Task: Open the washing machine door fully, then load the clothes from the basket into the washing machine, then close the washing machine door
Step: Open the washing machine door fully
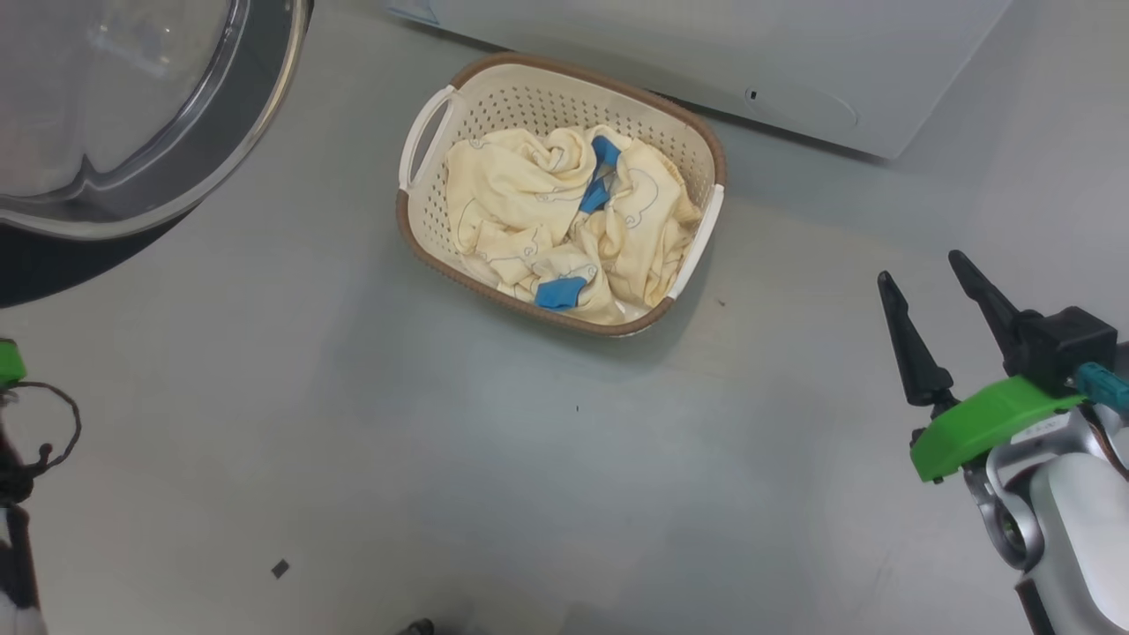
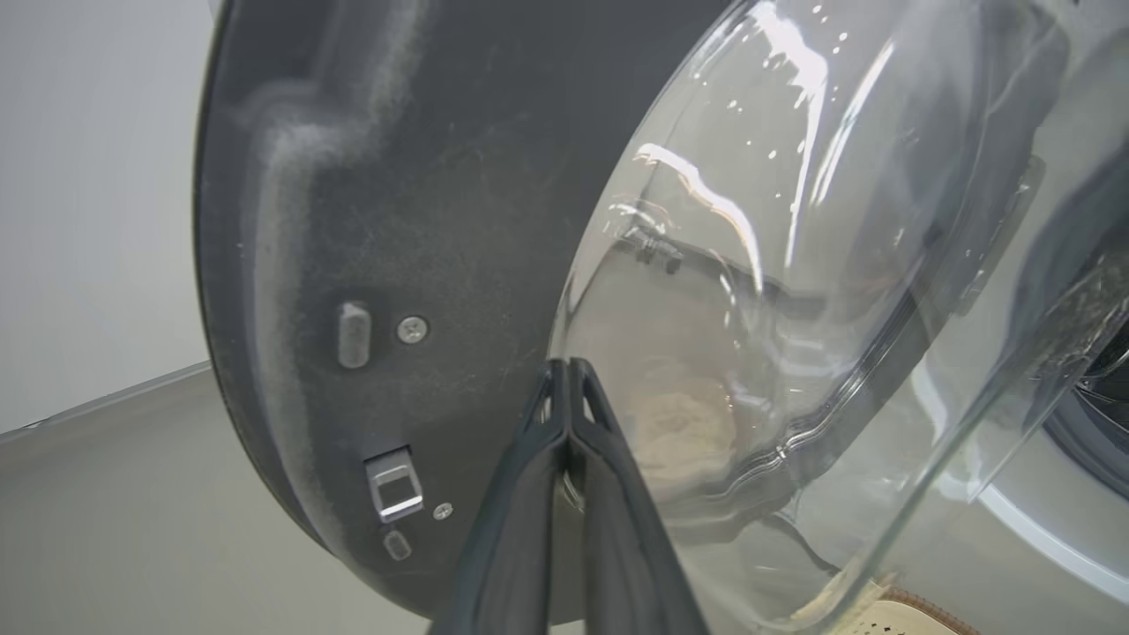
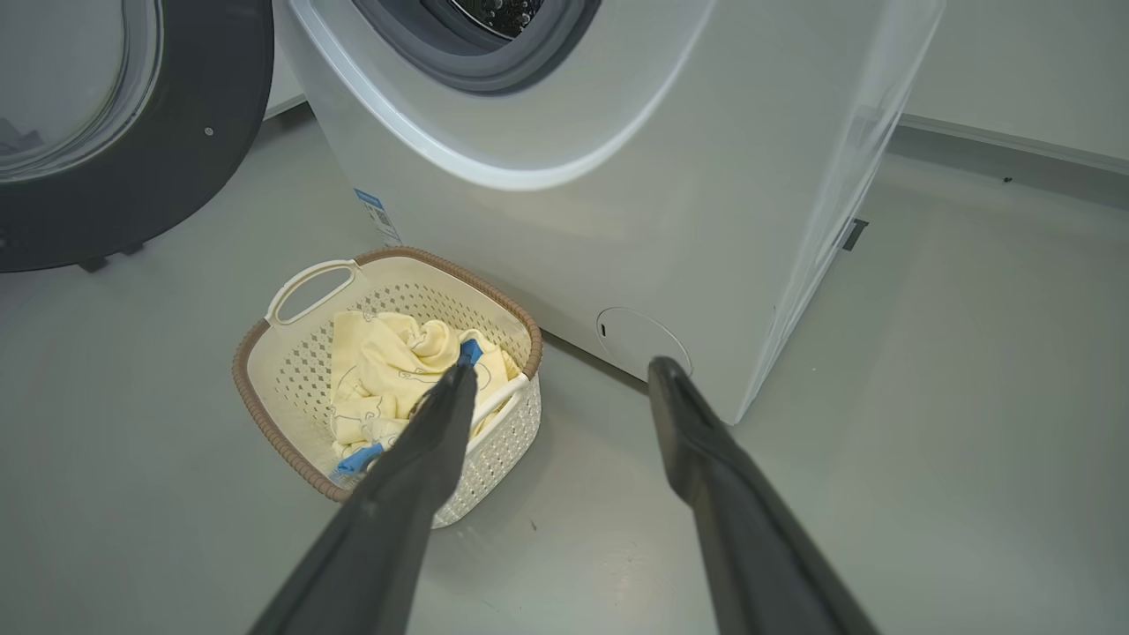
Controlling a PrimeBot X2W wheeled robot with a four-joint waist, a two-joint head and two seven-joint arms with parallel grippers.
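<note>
The washing machine door (image 1: pixel 238 132) stands swung open at the upper left, a black ring around bulging clear glass. My left gripper (image 2: pixel 569 366) is shut with nothing in it, its tips close to the door's dark inner face (image 2: pixel 397 176) beside the glass; I cannot tell if they touch. The basket (image 1: pixel 422 229) sits on the floor before the washing machine (image 1: pixel 794 70) and holds the pale yellow clothes (image 1: pixel 529 203) with blue patches. My right gripper (image 1: pixel 919 269) hangs open and empty to the basket's right. In the right wrist view the right gripper (image 3: pixel 563 366) points toward the basket (image 3: pixel 265 353), the clothes (image 3: pixel 388 370) and the washing machine (image 3: pixel 661 176).
Grey floor (image 1: pixel 441 459) spreads between basket and me. The drum opening with its grey gasket (image 3: pixel 476 62) is uncovered. A round cover (image 3: pixel 639 339) and a blue label (image 3: pixel 379 216) sit low on the machine's front. A black cable loop (image 1: pixel 53 423) hangs by my left arm.
</note>
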